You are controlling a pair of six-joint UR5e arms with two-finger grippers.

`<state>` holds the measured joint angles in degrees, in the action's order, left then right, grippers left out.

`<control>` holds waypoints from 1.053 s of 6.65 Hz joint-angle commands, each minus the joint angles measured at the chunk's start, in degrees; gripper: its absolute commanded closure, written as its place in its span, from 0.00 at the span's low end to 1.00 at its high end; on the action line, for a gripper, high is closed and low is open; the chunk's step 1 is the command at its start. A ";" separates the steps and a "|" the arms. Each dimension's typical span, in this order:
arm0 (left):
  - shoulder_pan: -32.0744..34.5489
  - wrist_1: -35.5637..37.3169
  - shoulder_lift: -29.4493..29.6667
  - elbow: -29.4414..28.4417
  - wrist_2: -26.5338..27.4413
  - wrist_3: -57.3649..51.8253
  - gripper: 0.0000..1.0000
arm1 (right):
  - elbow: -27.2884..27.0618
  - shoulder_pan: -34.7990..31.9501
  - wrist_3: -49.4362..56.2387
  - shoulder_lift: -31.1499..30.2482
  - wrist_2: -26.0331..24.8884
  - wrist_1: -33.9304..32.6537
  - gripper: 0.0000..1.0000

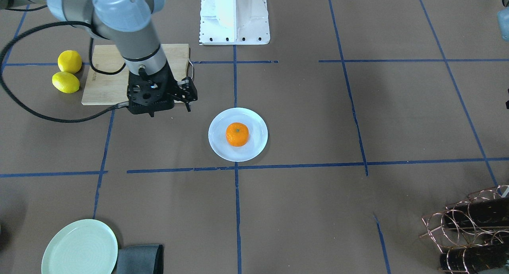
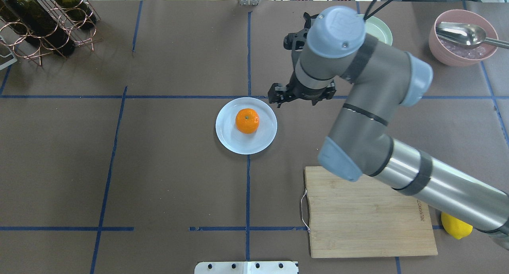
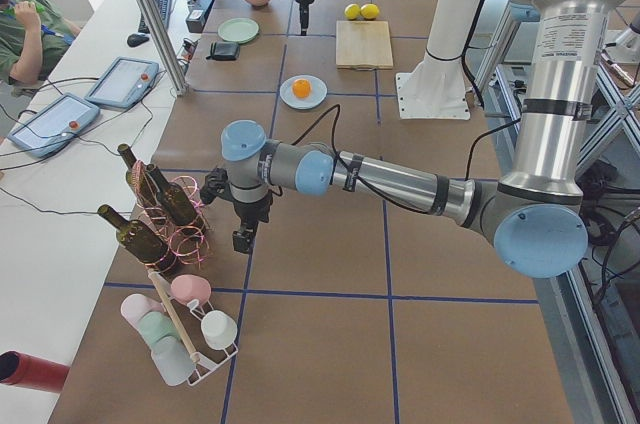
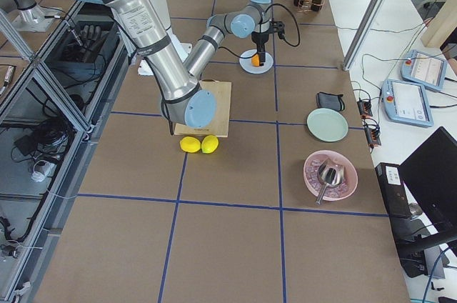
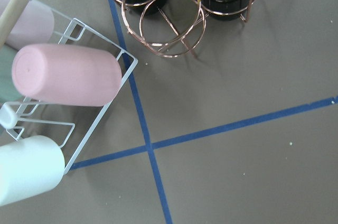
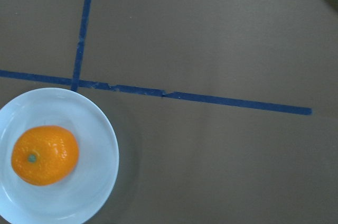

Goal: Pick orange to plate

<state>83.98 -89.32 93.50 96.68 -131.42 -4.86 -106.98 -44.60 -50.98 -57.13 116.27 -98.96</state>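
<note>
From the front-facing camera, the orange (image 1: 237, 134) sits near the middle of the plate (image 1: 222, 150), stem dimple up, so the placing looks done. The right end effector (image 1: 190, 99) hangs beside the plate, apart from it and carrying nothing, and its fingers are spread. The overhead view agrees: the fruit rests inside the rim, upright and whole, with the right arm's tool just off the plate's far edge, above the brown surface (image 2: 167, 154). From the left end of the surface the fruit is a small bright spot on the pale plate far off. The left end effector (image 3: 243, 236) hovers near the bottle rack (image 3: 170, 214), well apart from the task's things, and it is open. The right-end view partly hides the plate behind the far wrist. The left wrist camera shows only racks holding cups and bottles, and tape. The right wrist camera shows the peel: evenly orange, dimpled, slightly flattened and unmarked. In my judgement, only retreating the arm is left.
</note>
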 commanded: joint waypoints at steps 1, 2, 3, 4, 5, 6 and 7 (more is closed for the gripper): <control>5.39 -0.24 -5.14 -1.23 -4.81 -3.84 0.00 | -2.27 -11.07 10.58 -6.56 8.85 -1.32 0.00; 5.67 -0.07 -5.34 -1.14 -4.28 -3.67 0.00 | -1.58 -16.78 18.12 -9.72 12.98 -1.41 0.00; 5.67 -0.07 -5.08 -1.05 -2.54 -3.49 0.00 | 0.61 -21.62 25.77 -12.10 15.11 -1.50 0.00; 5.76 0.11 -4.30 -0.88 -0.69 -2.88 0.00 | 1.85 -25.50 32.28 -15.43 16.17 -1.32 0.00; 5.67 0.37 -4.03 -1.23 -0.76 -2.79 0.00 | 3.77 -29.37 39.92 -18.51 16.27 -1.23 0.00; 5.76 0.46 -4.03 -1.14 -0.85 -2.79 0.00 | 5.79 -32.45 46.52 -21.50 16.27 -1.23 0.00; 5.67 0.55 -4.03 -1.14 -0.85 -2.79 0.00 | 8.16 -35.79 50.76 -23.01 18.36 -1.23 0.00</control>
<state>89.69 -88.91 89.41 95.56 -132.33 -7.69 -101.64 -76.04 -7.09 -77.39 132.93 -100.21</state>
